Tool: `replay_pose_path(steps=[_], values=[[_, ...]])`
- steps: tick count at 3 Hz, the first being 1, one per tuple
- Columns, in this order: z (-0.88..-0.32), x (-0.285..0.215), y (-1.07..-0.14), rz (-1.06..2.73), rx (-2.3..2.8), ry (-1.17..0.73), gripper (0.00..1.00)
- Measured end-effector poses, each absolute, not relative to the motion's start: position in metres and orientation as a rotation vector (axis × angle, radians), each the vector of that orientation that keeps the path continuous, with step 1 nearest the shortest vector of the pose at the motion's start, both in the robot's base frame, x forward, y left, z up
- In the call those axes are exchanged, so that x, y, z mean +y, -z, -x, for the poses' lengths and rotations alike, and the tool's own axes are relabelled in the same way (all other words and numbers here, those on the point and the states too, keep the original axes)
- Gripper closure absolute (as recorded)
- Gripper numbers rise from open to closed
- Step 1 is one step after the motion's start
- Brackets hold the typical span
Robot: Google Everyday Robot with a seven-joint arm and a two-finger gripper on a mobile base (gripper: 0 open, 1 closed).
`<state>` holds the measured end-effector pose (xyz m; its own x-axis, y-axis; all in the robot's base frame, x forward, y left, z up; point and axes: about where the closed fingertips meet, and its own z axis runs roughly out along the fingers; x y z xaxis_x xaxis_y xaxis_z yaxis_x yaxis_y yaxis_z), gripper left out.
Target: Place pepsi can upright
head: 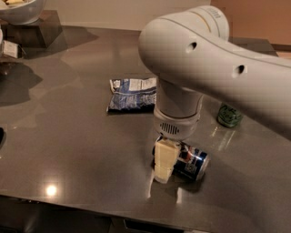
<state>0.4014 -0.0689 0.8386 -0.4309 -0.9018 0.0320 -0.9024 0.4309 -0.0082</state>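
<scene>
The pepsi can [194,163] is dark blue with a red-white-blue logo and a silver end. It lies on its side on the grey table [72,150], near the front edge. My gripper [173,166] comes straight down over the can's left part, with its cream-coloured front part standing before the can and reaching the table. My large white arm [213,59] fills the upper right and hides the can's far side.
A flat blue-and-white snack bag [132,93] lies behind the gripper. A green can [229,116] stands to the right, partly hidden by my arm. A white bowl [20,9] on a dark stand sits at the far left corner. The table's front edge [91,202] is close.
</scene>
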Motion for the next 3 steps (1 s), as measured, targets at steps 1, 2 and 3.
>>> replay_pose_path(steps=[1,2,3], values=[[-0.402,-0.066,-0.837,-1.657,-2.623,-0.028,0.41],[-0.403,-0.065,-0.844,-1.66,-2.629,-0.012,0.64],[-0.413,-0.066,-0.867,-1.687,-2.687,0.072,0.87]])
